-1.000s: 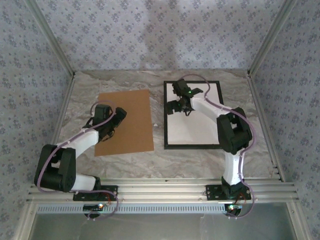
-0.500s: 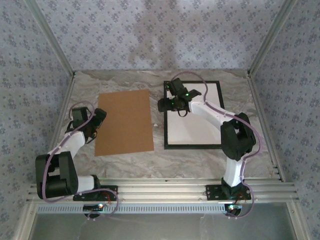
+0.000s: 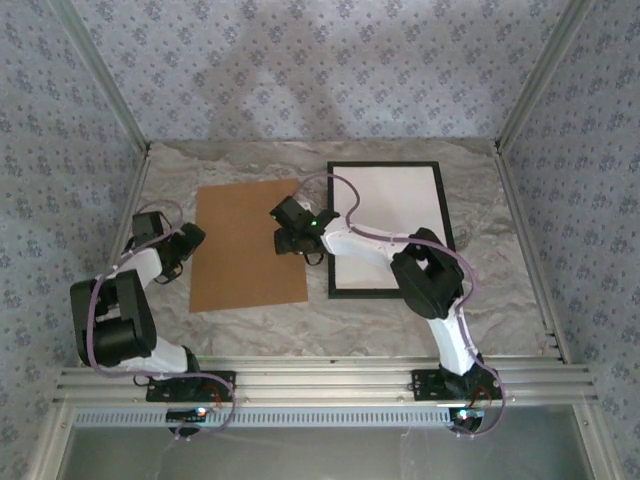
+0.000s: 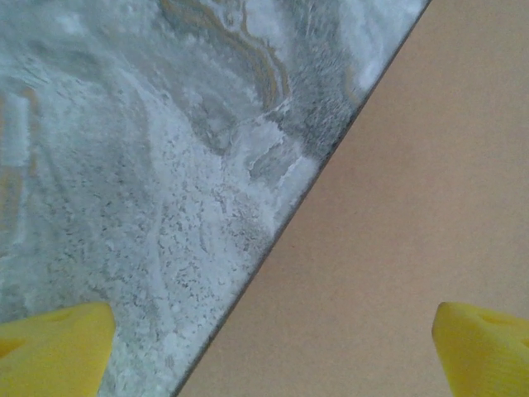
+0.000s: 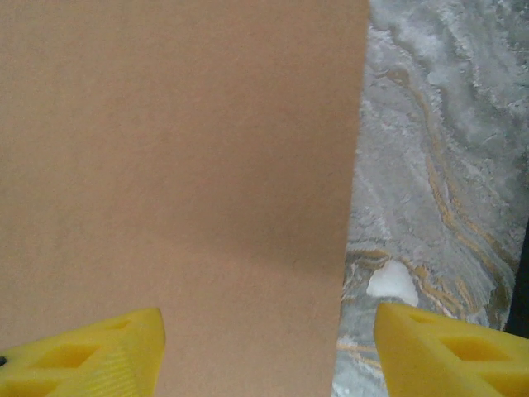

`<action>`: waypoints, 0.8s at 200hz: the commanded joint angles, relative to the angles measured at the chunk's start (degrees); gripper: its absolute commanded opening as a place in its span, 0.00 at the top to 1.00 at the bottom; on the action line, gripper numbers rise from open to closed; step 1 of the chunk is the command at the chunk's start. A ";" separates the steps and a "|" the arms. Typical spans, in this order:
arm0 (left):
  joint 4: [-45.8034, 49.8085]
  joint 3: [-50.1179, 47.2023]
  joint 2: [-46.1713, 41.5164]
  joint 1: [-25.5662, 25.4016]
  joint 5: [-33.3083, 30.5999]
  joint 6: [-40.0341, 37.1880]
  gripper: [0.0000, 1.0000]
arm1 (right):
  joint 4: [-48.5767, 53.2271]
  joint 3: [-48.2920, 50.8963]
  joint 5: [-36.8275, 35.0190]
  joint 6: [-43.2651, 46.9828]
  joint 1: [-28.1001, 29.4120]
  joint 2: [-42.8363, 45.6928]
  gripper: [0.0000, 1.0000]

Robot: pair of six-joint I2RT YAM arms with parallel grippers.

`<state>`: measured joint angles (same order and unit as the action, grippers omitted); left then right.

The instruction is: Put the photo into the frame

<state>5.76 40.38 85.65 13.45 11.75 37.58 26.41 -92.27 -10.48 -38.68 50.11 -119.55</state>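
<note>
The thin black frame (image 3: 385, 293) lies flat at the right of the table. A plain white sheet (image 3: 385, 215) fills it, and no printed picture shows on it, so I cannot tell whether it is the photo. My right gripper (image 3: 291, 232) hovers over the right edge of the brown backing board (image 3: 245, 250). In the right wrist view it (image 5: 264, 351) is open, its yellow fingertips (image 5: 83, 356) straddling the board's edge (image 5: 182, 149). My left gripper (image 3: 186, 243) is open at the board's left edge (image 4: 397, 207), holding nothing (image 4: 269, 356).
The marble tabletop (image 3: 400, 320) is bounded by a metal rail at the near edge and patterned walls on the other three sides. Bare marble (image 4: 124, 165) lies left of the board, with a narrow strip (image 5: 430, 165) between board and frame.
My right arm swung left from above the frame to the board's right edge, its jaws narrowing somewhat. My left gripper drew back left off the board to its left edge.
</note>
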 commanded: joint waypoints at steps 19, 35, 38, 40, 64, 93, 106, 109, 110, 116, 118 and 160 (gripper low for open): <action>-0.62 0.39 3.78 -0.13 3.50 -3.22 0.02 | -0.61 -4.40 -3.23 -3.52 -1.50 -5.63 0.31; -1.00 0.31 4.09 -0.51 3.71 -3.50 0.02 | -1.07 -5.17 -3.32 -3.65 -1.68 -6.91 0.32; -1.15 0.31 4.21 -0.61 3.85 -3.55 0.02 | -1.17 -5.27 -3.40 -3.54 -1.61 -7.11 0.31; -1.27 0.31 4.25 -0.68 3.93 -3.56 0.02 | -1.23 -5.35 -3.43 -3.56 -1.60 -7.28 0.32; -2.28 0.32 5.02 -1.45 6.04 -3.50 0.02 | -1.02 -6.59 -2.04 -4.02 -1.58 -9.41 0.32; -2.36 0.65 5.81 -3.14 8.69 -3.48 0.06 | -3.00 -6.59 -0.62 -3.77 -1.16 -10.23 0.32; -1.87 0.90 5.52 -4.72 8.90 -3.68 0.06 | -3.58 -6.60 -0.08 -3.92 -0.81 -10.43 0.33; -1.75 1.00 5.54 -5.06 8.98 -3.70 0.06 | -3.60 -6.65 0.06 -3.97 -0.72 -10.51 0.32; -1.69 1.01 5.48 -5.12 9.03 -3.77 0.06 | -3.67 -6.67 0.13 -3.96 -0.72 -10.56 0.32; -1.39 1.14 5.34 -5.85 9.13 -3.79 0.06 | -3.65 -6.82 0.48 -4.04 -0.62 -10.78 0.33; -1.31 1.11 5.33 -6.02 9.16 -3.76 0.06 | -3.65 -6.86 0.64 -4.10 -0.62 -10.86 0.33; -1.49 1.28 5.61 -8.37 11.12 -2.76 0.06 | -5.04 -6.52 2.55 -4.72 -0.34 -11.03 0.33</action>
<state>4.25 42.00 88.73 8.36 12.29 33.91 22.70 -97.67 -10.37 -41.87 48.95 -128.81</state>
